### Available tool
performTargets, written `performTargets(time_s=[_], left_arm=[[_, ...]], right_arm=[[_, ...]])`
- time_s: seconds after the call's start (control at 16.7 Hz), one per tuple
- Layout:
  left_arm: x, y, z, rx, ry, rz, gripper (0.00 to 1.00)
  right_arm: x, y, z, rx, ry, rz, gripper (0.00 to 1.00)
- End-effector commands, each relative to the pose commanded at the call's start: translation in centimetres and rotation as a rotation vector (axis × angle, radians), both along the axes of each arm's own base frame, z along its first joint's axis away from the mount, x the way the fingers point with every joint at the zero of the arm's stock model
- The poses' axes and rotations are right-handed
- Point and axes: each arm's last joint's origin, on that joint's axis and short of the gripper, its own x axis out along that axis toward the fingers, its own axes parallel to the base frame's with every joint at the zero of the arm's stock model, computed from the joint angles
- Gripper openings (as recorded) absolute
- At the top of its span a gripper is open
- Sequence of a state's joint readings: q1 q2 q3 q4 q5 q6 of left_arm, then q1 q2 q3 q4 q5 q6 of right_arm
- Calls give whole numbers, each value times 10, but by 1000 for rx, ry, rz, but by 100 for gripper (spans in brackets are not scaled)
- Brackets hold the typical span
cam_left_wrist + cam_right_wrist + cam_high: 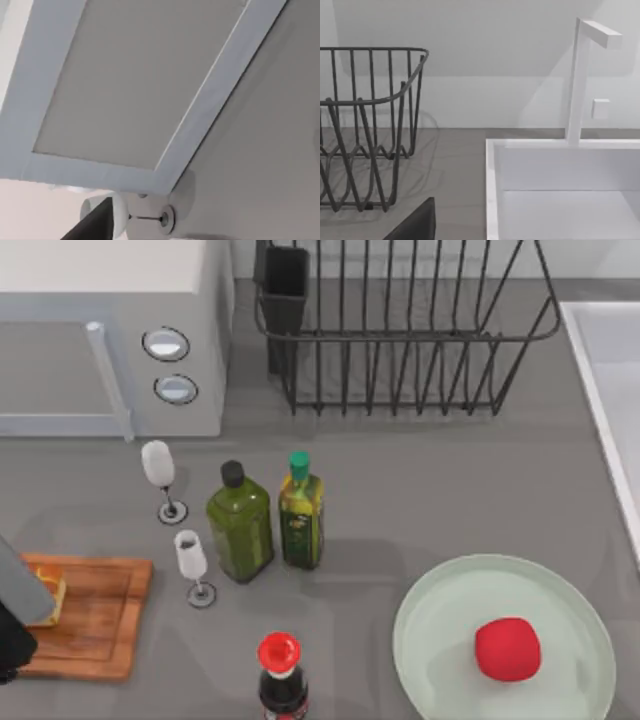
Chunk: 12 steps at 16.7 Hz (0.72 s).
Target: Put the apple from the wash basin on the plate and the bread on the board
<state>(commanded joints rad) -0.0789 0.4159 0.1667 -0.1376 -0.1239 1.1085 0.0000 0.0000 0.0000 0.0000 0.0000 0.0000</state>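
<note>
From above, we see the apple [507, 649] sitting on the pale mint plate [440, 612] at the near right of the bench [420, 490], a little right of the plate's centre, so that half of the task looks done. The wash basin [606, 370] shows as a pale raised rim along the right edge. At the near left, the bread [52, 598] lies on the board [95, 625], half hidden under our left arm [20, 590]; whether its jaws are clamped on the loaf or spread we cannot tell. If they hold it, a careless lift could drag the soft bun off the board's edge (it sits close to the left side). The two stemmed glasses [158, 464], tall and thin-footed, stand just right of the board and would topple at a brush from the arm. The plate is flat and smooth, so the round apple could roll if the plate is knocked.

In our left wrist view, a pale framed panel [125, 85] looks matte and hard-edged, and a glass [120, 212] shows with its round foot.

In our right wrist view, a dark wire rack [365, 125] of thin curved rods stands left of the square-walled basin and its angular white tap [580, 75]. The right jaws' state cannot be told.
</note>
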Motion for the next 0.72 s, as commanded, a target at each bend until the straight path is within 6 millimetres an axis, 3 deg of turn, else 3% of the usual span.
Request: performTargets(time_s=[0.36, 0.72], left_arm=[[-16, 4, -5, -721, -252, 172, 100], [-22, 6, -7, -1094, -361, 177, 100]], right_arm=[[0, 0, 0, 0, 0, 0, 100], [0, 0, 0, 0, 0, 0, 100]])
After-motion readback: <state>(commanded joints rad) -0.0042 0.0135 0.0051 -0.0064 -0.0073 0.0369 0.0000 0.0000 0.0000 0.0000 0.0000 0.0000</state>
